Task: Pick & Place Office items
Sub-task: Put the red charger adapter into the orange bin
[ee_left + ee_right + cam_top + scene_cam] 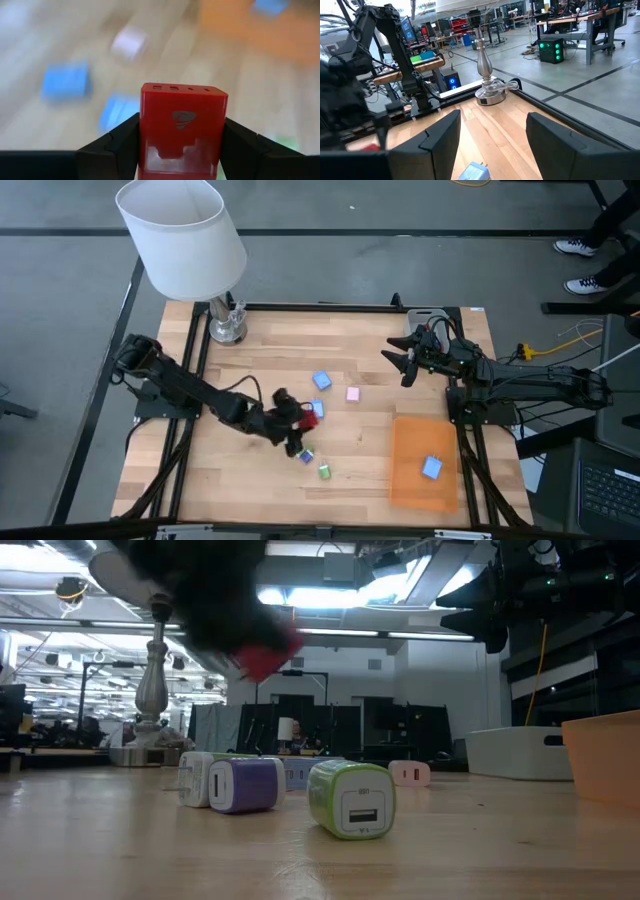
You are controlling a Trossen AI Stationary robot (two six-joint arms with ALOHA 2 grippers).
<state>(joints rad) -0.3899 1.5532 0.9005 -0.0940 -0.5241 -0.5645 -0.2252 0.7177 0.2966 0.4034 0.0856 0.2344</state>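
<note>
High view, centre frame: two blue chargers (321, 381), one purple, one pink (352, 394), one green (324, 471). Left wrist view shows the left tool (181, 145) clamping a red charger (182, 127) (right tool (405, 360) gapes empty).

In the high view, a lamp (185, 240) stands at the table's (260, 350) upper left corner. A bin stands at lower right with one small block (431, 468) in it. More blocks (322, 381) are scattered around the centre, two (324, 471) below it.
</note>
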